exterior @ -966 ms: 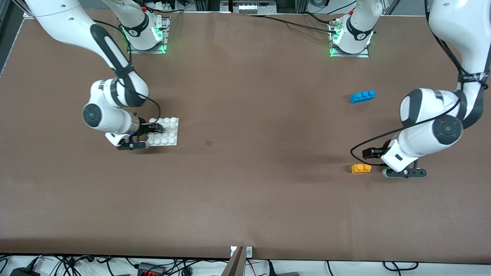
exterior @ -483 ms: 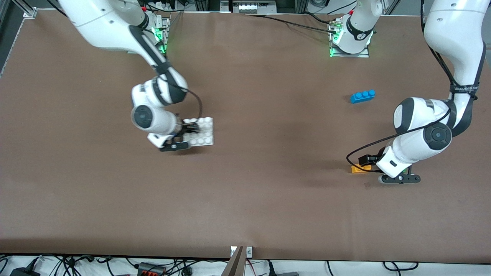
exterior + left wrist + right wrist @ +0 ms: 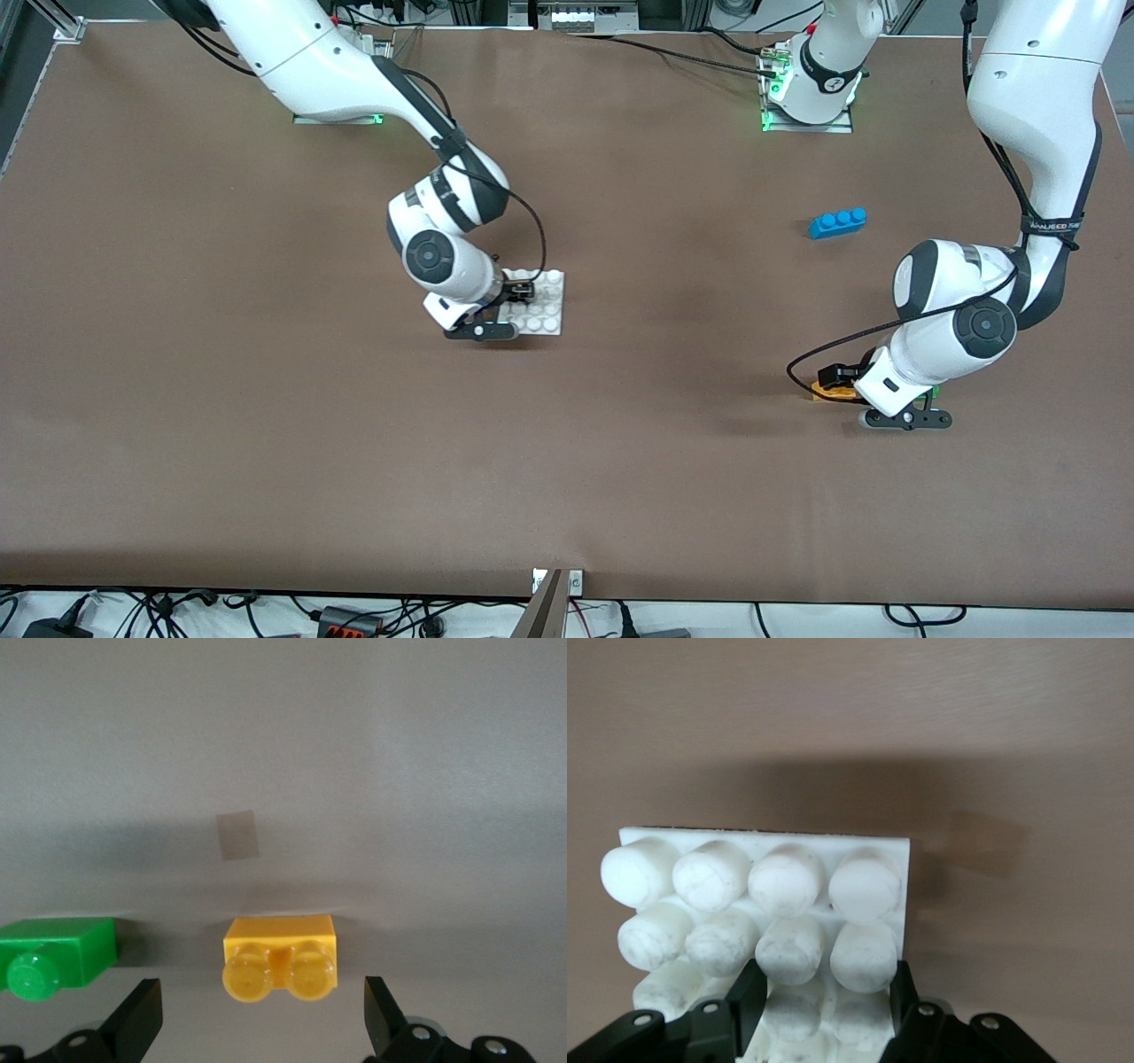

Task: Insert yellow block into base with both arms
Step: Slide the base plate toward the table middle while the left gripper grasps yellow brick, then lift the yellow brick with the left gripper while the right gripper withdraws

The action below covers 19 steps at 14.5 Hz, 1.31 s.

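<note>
White base (image 3: 542, 312) clamped in the right hand (image 3: 521, 290); yellow block (image 3: 281, 955) on the table below the left hand's (image 3: 261, 1028) spread fingers.

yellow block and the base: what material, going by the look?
Yellow block: looks like moulded plastic, glossy; its two studs look slightly translucent and catch light, its edges are crisp. Base: probably plastic too, opaque white and more matte; its round studs show faint scuff marks. Neither can be confirmed from looks alone.
</note>
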Each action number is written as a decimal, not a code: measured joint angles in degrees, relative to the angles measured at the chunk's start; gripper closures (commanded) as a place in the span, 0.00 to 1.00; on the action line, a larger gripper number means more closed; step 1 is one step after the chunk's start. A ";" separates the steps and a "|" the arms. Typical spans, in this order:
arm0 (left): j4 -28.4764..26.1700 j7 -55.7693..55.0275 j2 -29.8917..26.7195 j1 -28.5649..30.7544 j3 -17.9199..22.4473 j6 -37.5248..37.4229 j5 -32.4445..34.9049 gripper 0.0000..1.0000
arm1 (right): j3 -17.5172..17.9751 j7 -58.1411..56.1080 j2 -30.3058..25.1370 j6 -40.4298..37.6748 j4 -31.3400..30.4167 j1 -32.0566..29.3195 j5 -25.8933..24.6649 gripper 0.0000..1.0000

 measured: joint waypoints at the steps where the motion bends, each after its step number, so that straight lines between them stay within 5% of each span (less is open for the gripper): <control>1: 0.00 0.00 0.15 0.02 0.00 0.34 0.10 0.00 | 0.00 1.53 0.96 0.00 1.56 1.09 0.00 0.48; 4: -0.01 0.00 1.06 0.03 0.02 1.93 0.11 0.00 | 0.03 3.01 3.39 0.01 5.62 3.97 0.02 0.41; 5: -0.02 0.00 1.54 0.03 0.02 2.61 0.11 0.00 | 0.03 3.05 3.92 0.01 6.50 4.77 0.02 0.01; 11: -0.60 0.00 2.79 0.03 0.02 4.74 0.11 0.00 | 0.00 3.07 5.79 0.11 9.51 9.42 -0.14 0.00; 19: -4.04 0.00 3.24 -0.01 0.01 9.61 0.11 0.00 | -0.95 3.04 -0.17 -21.85 18.89 4.16 -4.56 0.00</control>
